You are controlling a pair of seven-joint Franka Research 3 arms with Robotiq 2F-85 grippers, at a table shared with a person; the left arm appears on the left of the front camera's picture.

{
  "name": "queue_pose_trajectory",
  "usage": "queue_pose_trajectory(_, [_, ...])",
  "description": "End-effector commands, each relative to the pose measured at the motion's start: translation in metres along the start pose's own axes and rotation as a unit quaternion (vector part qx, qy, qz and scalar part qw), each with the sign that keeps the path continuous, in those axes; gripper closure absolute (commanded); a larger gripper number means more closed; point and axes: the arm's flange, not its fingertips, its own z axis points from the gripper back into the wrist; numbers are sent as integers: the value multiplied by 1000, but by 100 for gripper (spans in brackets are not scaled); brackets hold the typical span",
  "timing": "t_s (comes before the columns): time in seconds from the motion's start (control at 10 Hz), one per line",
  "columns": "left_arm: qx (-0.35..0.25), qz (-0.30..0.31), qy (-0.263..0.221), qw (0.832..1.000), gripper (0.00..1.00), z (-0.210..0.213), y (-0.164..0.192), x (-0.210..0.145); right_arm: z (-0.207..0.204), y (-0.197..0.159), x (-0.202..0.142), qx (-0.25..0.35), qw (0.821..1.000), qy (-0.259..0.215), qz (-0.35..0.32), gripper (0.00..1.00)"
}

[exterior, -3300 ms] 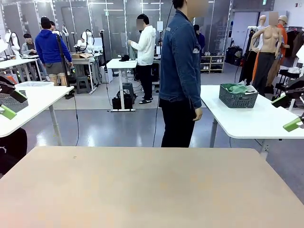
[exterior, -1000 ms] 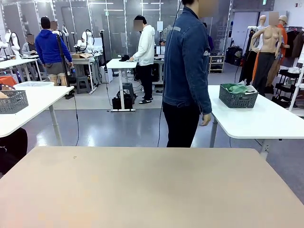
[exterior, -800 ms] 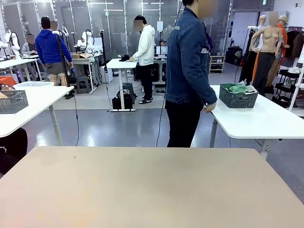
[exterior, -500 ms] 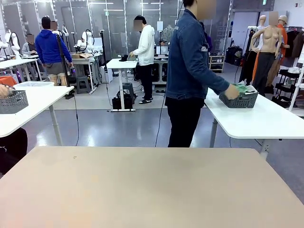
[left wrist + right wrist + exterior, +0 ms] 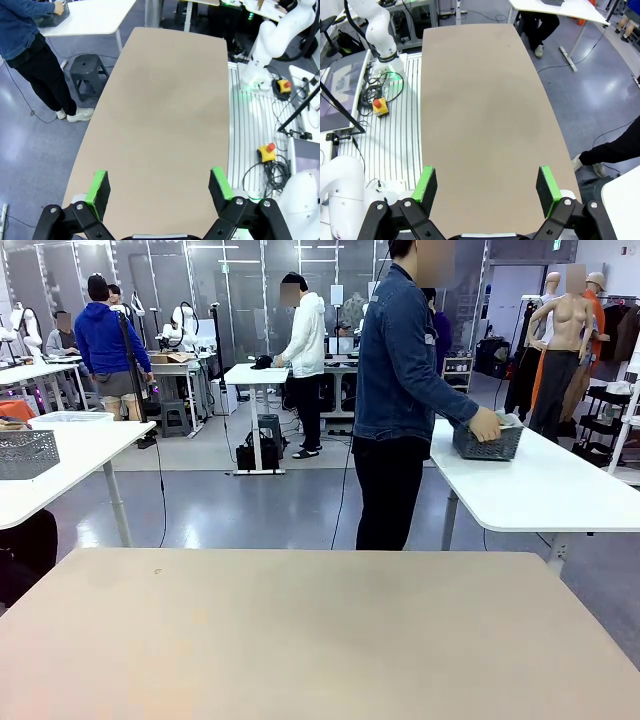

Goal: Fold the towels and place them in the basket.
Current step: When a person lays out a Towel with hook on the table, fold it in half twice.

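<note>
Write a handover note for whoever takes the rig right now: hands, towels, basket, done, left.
Left hand: open, holding nothing, above the beige table.
Right hand: open, holding nothing, above the same table.
Basket: on the white side table beyond the beige one, with the person's hand on its rim.
Towels: bunched inside the basket; they look unfolded.
Done: nothing folded.
Left: fold every towel and place each in the basket.

Basket [image 5: 490,445] partly behind the person's hand [image 5: 486,425], towels [image 5: 508,419] indistinct
</note>
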Motion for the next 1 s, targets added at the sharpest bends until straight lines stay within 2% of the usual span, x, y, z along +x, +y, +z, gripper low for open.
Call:
queue_pose_trajectory(0.0, [0, -2, 0, 1000, 0, 0, -2, 2, 1, 1, 0, -1, 1000, 0, 1, 0])
queue_pose_trajectory(0.7, [0, 0, 0, 1000, 0, 0, 0, 0, 0, 0, 0, 0, 1000, 0, 0, 0])
queue_pose_trajectory(0.9, [27, 8, 44, 999, 0, -2, -3, 1, -3, -1, 4, -3, 1000, 14, 2, 0])
